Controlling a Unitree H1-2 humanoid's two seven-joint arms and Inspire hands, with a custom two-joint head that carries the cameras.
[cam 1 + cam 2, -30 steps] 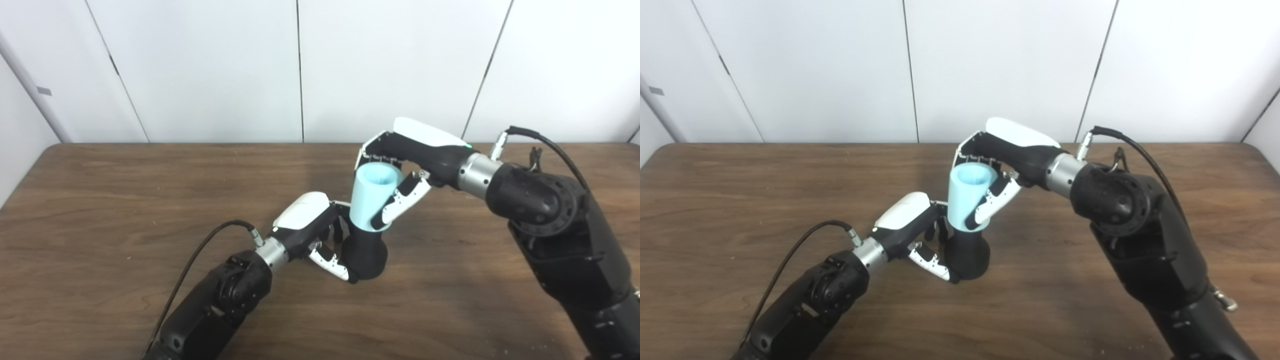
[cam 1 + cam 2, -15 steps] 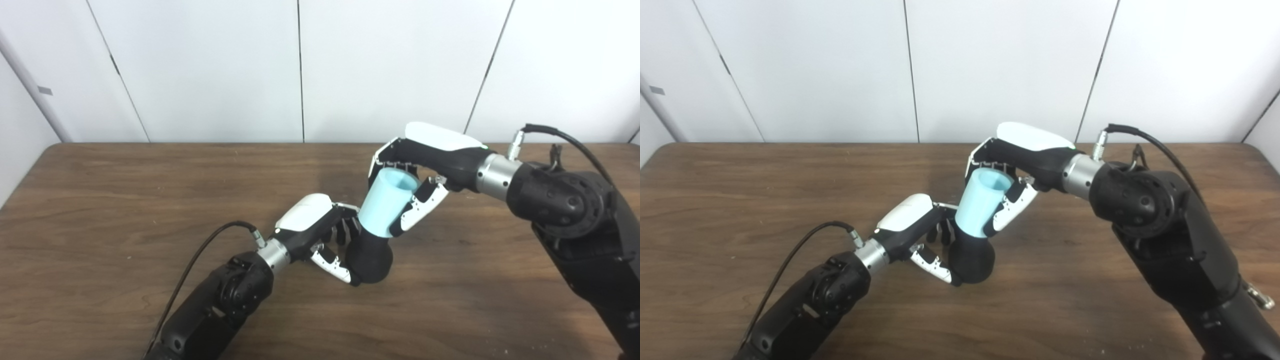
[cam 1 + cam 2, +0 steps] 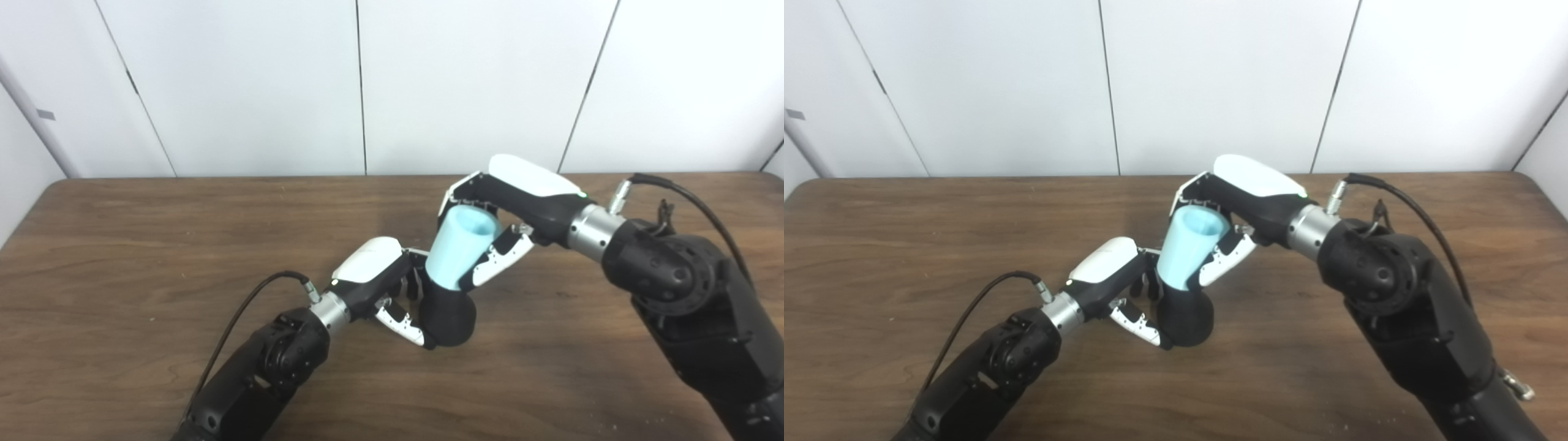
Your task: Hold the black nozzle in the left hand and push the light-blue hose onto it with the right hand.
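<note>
The black nozzle [image 3: 449, 317] stands near the middle of the brown table [image 3: 122, 257], about upright. My left hand [image 3: 384, 285] is shut on it from the left, fingers wrapped around its lower body. The light-blue hose [image 3: 458, 246] is a short tube with its open end up, and its lower end sits over the nozzle's top. My right hand [image 3: 499, 211] is shut on the hose from behind and the right, thumb lying along its front. The joint between hose and nozzle is partly hidden by the fingers.
Behind the table stands a white panelled wall [image 3: 361, 86]. Bare wood surrounds the two hands on every side. Cables run from both wrists, and my right forearm [image 3: 674, 288] fills the lower right.
The whole picture has shifted a little, so the camera moved. The hose leaned from upright to the right, then moved slightly back left with my right hand. Both hands kept their hold.
</note>
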